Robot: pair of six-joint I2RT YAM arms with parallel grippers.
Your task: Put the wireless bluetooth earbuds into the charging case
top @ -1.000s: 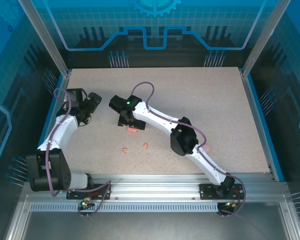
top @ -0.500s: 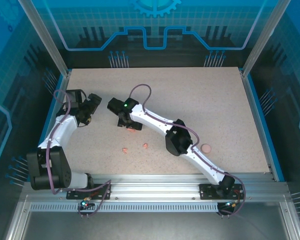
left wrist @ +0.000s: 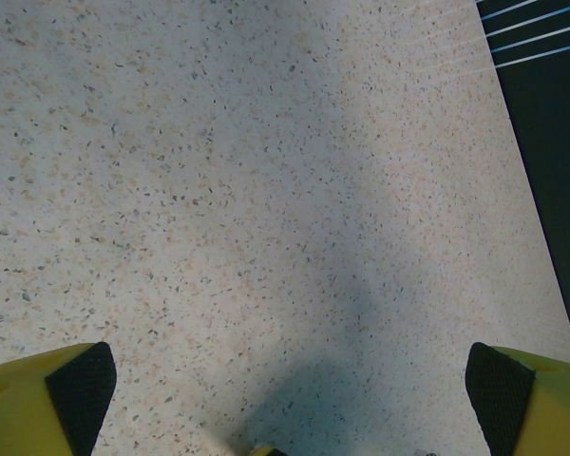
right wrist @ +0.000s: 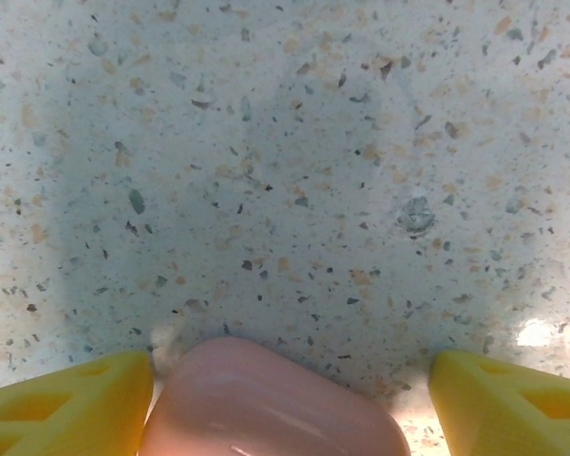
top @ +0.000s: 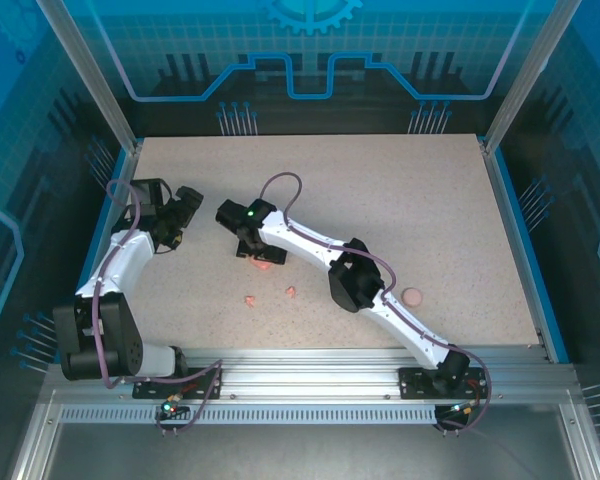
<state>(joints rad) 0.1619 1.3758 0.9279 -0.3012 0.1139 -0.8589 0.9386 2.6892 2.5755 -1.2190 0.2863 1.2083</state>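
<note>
Two arms are sharing a speckled table [top: 410,190].

**Left arm.** It is folding up from its base along the table's left edge. The left gripper [top: 187,201] is hanging over bare surface, well apart from every pink item.

**Right arm.** It is spanning the table diagonally from its base at the near right. Its elbow is bending near the middle, and the right gripper [top: 256,250] is pointing down at the charging case [top: 267,262].

**Overhead view.** The two earbuds are lying loose on the table, nearer the bases than the case. One [top: 250,299] is lying to the left and the other [top: 291,291] to the right, apart from each other and from the case. A pink rounded item [top: 412,297] is lying just beside the right forearm. From above, the gripper body is hiding most of the case and the finger spacing.

**Right wrist view.** The yellow fingers [right wrist: 66,404] are standing apart on either side of the glossy case. The left-hand finger is sitting just beside its wall, while the other is leaving a clear gap. They are straddling the case, not clamping it. Whether the case lid is up cannot be told.

**Left wrist view.** The black pads [left wrist: 81,388] are sitting at the two bottom corners, spread fully wide. Bare table is lying between them, and a dark strip [left wrist: 551,142] is bordering the table at upper right.
</note>
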